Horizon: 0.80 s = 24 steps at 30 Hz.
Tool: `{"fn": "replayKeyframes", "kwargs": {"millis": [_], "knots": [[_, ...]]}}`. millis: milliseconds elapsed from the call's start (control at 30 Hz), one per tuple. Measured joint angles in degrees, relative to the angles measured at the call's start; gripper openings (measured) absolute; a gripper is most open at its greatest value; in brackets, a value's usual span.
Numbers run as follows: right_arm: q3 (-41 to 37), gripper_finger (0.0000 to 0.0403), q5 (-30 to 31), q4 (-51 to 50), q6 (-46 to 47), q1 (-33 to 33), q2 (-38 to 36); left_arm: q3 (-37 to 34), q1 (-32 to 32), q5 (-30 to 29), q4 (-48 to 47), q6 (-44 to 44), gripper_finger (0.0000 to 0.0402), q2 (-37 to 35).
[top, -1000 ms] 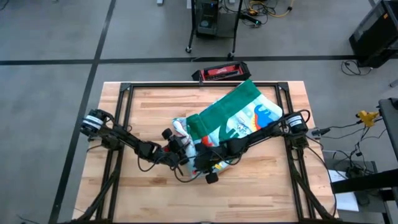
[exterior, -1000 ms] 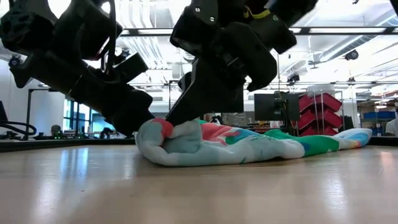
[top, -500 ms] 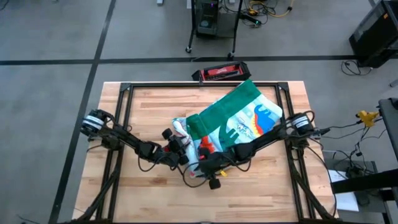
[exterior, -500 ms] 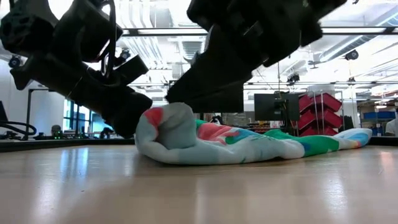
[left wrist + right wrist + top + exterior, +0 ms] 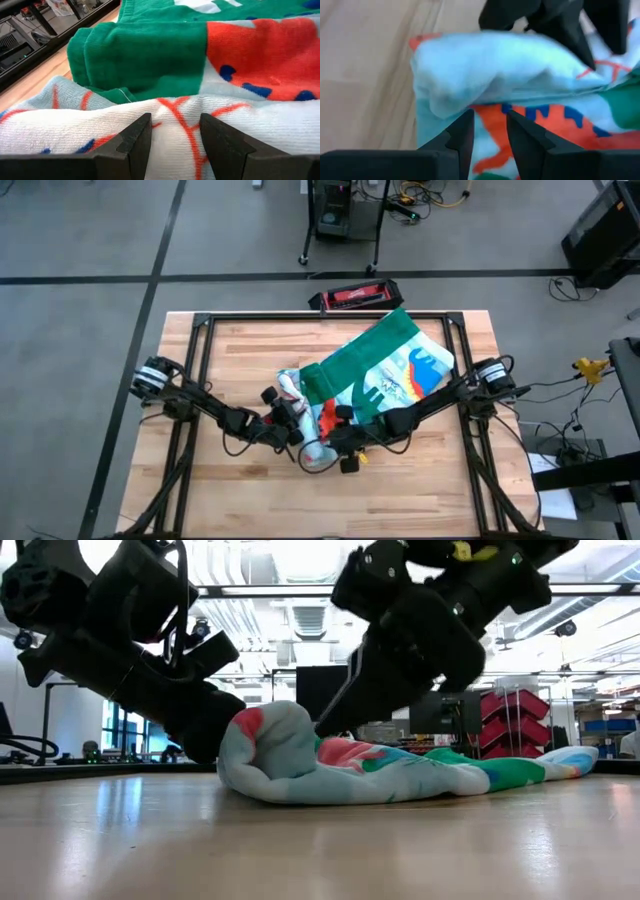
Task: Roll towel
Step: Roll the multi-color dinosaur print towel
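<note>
The towel (image 5: 390, 370) lies on the middle of the wooden table, its green back showing toward the far right and its dinosaur face toward the near side. Its near left end is bunched into a rounded hump (image 5: 270, 745), which also shows in the high view (image 5: 315, 452). My left gripper (image 5: 296, 430) is partly open on the towel at the hump's left side. My right gripper (image 5: 330, 442) is partly open over the towel just right of the hump. My left gripper pinches a raised fold of the towel's pale striped face (image 5: 172, 120) between its two fingers, coming in low and slanting from the table's left. The fold fills the gap between the fingers, and the towel rests on the table. My right gripper hovers over the towel's printed face at an orange dinosaur patch (image 5: 490, 120), nothing between its two fingers, beside the bunched pale end (image 5: 470, 75). The fingers slant down from the table's right. The rest of the towel lies on the table.
A black frame rail (image 5: 200, 380) runs around the table top. A red and black case (image 5: 355, 296) lies on the floor beyond the far edge. Bare wood (image 5: 300, 500) shows along the near side and left of the towel.
My right gripper has risen and tipped from pointing steeply down to slanting, and has gone toward the table's right. The towel's near left end has risen from a flat fold into a taller rounded hump; the rest of the towel has stayed in place.
</note>
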Motion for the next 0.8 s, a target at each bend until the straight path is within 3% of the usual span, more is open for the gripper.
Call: {"fn": "replayKeyframes", "kwargs": {"millis": [467,800], "knots": [[1.2,0.0006,-3.8,11.1,1.5,0.5,6.2,0.0,0.1,0.2,0.1,0.0,0.0155,0.0],[1.3,0.0001,-6.0,14.5,1.6,0.6,7.2,0.0,0.0,0.1,0.2,0.0,0.0155,0.0]]}}
